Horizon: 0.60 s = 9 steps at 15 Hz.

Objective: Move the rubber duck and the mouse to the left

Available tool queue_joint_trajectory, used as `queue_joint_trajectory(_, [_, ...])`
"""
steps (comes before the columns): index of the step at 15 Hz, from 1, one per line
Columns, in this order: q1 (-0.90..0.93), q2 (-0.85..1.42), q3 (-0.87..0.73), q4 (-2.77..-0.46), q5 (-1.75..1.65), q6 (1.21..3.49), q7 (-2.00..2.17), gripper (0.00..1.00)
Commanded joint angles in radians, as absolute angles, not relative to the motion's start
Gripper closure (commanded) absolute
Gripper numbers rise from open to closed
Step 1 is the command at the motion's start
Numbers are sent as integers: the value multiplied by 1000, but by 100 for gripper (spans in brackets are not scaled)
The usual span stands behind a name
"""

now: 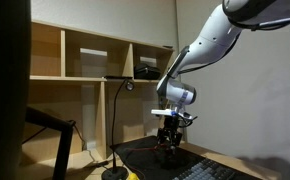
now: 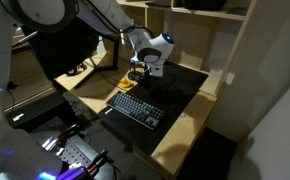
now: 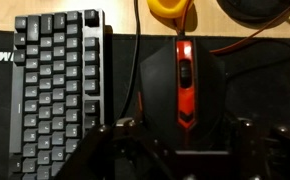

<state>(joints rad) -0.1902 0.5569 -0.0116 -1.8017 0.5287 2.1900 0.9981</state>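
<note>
Wooden shelving against a pale wall, and before it a wooden table under a black mat, all in dim light. Dark keyboard flat on the mat, seen in an exterior view too. Mouse just beside the keyboard in the wrist view, black with a red-orange stripe down its middle, apart from the keyboard by a narrow strip of mat. Rubber duck just past the front end of the mouse, farther from the keyboard than the mouse, only its yellow lower part inside the frame; a yellow speck near the far end of the keyboard in an exterior view. Round black lamp base beyond the duck, farther still from the keyboard. End effector closed on the rear of the mouse, one finger on the keyboard side and its partner on the opposite side, the mouse held up clear of the mat. Same end effector slanting down at the mat in both exterior views.
</note>
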Motion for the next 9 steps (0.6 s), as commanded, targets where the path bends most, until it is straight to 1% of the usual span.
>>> queue_joint_trajectory(1, [-169, 557, -38, -1798, 543, 2181, 989, 31])
queue_joint_trajectory(2, [-152, 575, -48, -1796, 520, 2198, 1007, 56])
queue_joint_trajectory(7, [-64, 657, -24, -1793, 468, 2196, 995, 56])
queue_joint_trajectory(9, [-18, 697, -32, -1780, 431, 2231, 1002, 56])
